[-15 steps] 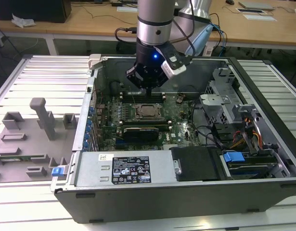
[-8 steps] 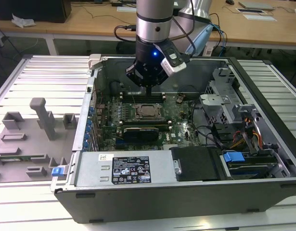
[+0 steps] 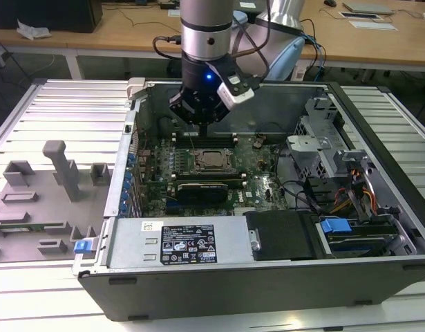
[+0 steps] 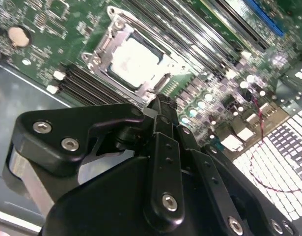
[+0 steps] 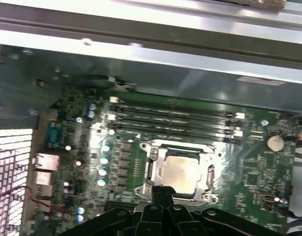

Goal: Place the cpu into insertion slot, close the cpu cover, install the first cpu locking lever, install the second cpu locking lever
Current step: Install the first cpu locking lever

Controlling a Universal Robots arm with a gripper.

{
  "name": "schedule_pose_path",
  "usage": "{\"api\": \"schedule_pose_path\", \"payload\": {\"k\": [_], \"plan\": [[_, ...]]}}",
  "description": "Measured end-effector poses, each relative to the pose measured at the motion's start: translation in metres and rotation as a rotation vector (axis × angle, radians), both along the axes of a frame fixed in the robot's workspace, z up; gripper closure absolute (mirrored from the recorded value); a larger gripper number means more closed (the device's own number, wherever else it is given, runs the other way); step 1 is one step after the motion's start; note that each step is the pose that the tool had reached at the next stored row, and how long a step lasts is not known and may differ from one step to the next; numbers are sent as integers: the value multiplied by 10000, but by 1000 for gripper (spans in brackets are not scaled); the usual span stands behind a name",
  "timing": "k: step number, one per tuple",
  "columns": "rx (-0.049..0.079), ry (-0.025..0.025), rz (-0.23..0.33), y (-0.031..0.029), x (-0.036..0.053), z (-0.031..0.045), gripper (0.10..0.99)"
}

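Since the cpu (image 5: 182,170) sits in the insertion slot (image 5: 209,197) with the cpu cover (image 5: 158,153) lying down over it, I hold my gripper (image 5: 163,191), fingers pinched together and empty, at the slot's edge, where latching wants slow, straight pressure.

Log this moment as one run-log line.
gripper: jaws shut, tip by cover edge | cpu: seated | cover: looks down around cpu | held: nothing seen

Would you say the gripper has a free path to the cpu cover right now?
Probably yes: the gripper hangs just above the cpu cover in the open case, with nothing visible between them.
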State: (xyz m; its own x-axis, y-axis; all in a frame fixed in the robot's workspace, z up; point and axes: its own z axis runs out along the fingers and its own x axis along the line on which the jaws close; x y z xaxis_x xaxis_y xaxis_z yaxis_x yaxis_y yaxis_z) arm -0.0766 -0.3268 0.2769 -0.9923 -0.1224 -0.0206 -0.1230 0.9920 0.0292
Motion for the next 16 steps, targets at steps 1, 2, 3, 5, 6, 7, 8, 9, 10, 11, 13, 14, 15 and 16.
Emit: {"api": "schedule_pose_path", "payload": {"k": [1, 2, 3, 5, 6, 7, 8, 9, 10, 11, 13, 14, 15, 16], "plan": [[-1, -5, 0, 0, -55, 0, 980], [-1, -8, 0, 0, -90, -1, 980], [0, -11, 0, 0, -117, -1, 980], [0, -43, 1, 0, -244, -10, 980], [17, -80, 0, 0, -293, -17, 980], [97, -116, -1, 0, -326, -18, 980], [179, -132, -1, 0, -339, -18, 980], [305, -156, -2, 0, -353, -19, 980], [419, -175, -2, 0, -363, -19, 980], [552, -199, -2, 0, -375, -19, 980], [1144, -288, -7, 0, -419, -19, 980], [1415, -328, -9, 0, -434, -19, 980], [1595, -356, -9, 0, -445, -19, 980], [1692, -372, -9, 0, -451, -20, 980]]}}
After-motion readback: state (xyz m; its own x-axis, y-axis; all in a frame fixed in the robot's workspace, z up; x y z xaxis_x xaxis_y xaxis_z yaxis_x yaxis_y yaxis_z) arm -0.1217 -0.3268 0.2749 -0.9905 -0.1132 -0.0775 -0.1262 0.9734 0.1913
